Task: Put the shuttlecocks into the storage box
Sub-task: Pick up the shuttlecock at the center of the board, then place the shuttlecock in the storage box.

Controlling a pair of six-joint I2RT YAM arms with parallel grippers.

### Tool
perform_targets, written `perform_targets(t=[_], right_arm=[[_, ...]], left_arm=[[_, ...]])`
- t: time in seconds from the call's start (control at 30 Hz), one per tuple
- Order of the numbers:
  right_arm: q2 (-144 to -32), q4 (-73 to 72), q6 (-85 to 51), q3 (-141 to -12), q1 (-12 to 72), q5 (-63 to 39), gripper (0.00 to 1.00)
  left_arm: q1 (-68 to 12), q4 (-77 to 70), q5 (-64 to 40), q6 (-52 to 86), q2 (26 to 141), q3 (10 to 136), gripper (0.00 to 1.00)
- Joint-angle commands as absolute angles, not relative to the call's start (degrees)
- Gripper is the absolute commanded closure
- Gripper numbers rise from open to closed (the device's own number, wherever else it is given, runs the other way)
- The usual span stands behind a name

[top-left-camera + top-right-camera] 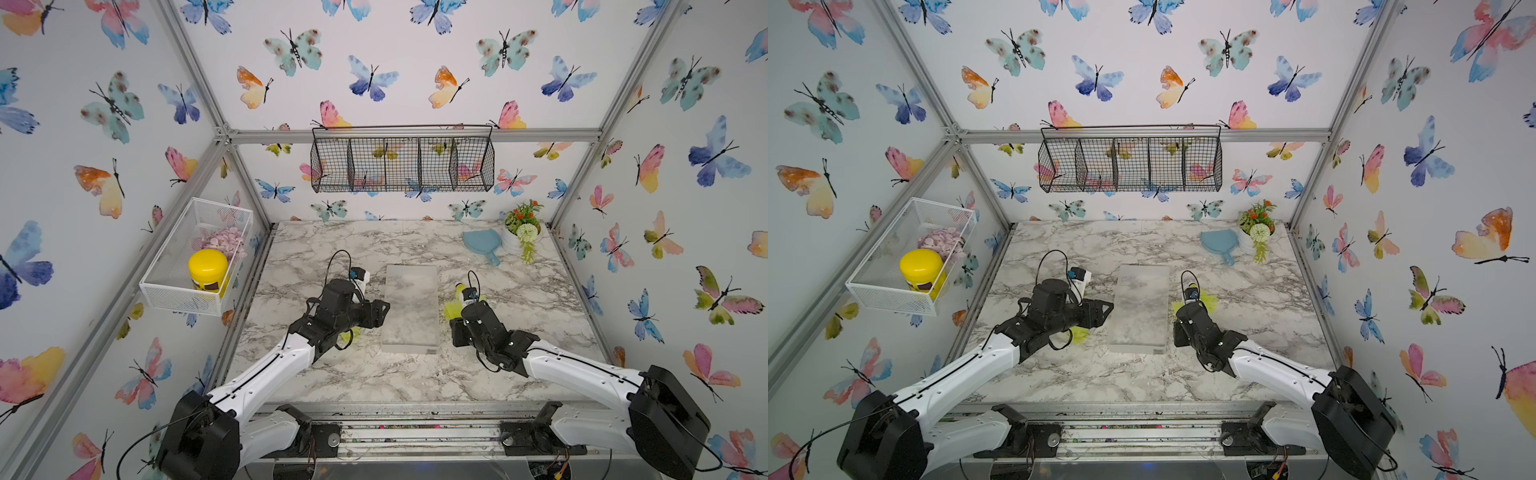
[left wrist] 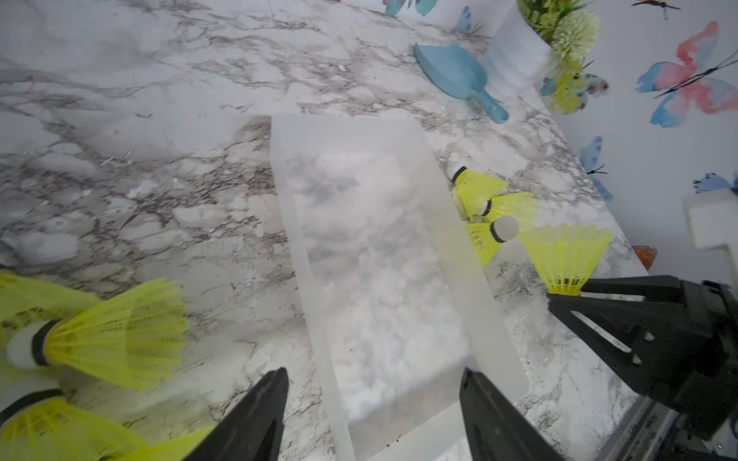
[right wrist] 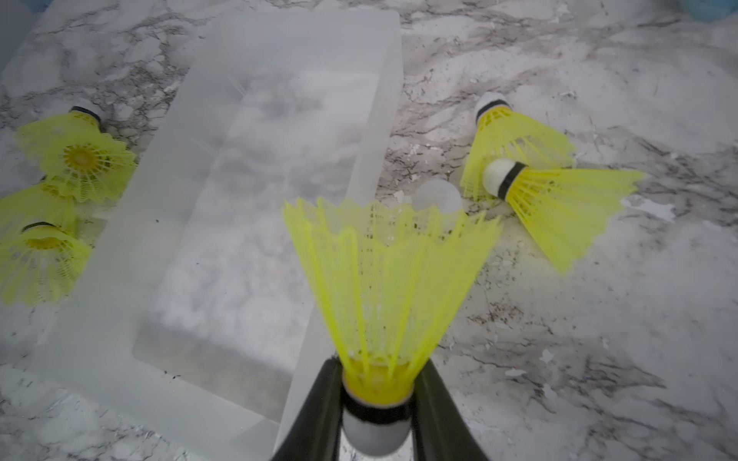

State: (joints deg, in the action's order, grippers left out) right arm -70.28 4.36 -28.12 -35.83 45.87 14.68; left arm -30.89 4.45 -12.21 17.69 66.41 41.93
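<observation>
Right wrist view: grey-veined marble table [image 3: 599,359] bears the clear frosted rectangular plastic storage box [image 3: 100,299]. Right gripper [image 3: 377,383] fingers [image 3: 319,407] pinch a neon yellow-green plastic shuttlecock [image 3: 383,279] at the box's long edge — left gripper [image 2: 373,373] fingers [image 2: 255,419] stand spread at its opposite long edge; other shuttlecocks [image 3: 559,207] lie on either side.

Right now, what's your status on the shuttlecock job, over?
Copy: left gripper jaws open, empty, beside storage box; right gripper jaws shut on held shuttlecock, other side. Box empty; loose shuttlecocks either side, nothing blocking.
</observation>
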Motion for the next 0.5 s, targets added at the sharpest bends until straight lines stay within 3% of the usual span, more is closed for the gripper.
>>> perform_targets(t=[0.0, 0.47], right_arm=[[-69.5, 6.2, -21.1, -38.2, 46.2, 10.8, 0.73], [-72.7, 10.0, -3.8, -48.2, 46.2, -3.0, 0.72]], left_arm=[[-32.6, 4.1, -19.9, 11.2, 68.4, 46.0, 0.28], [-34.5, 20.0, -32.4, -6.3, 78.9, 63.5, 0.31]])
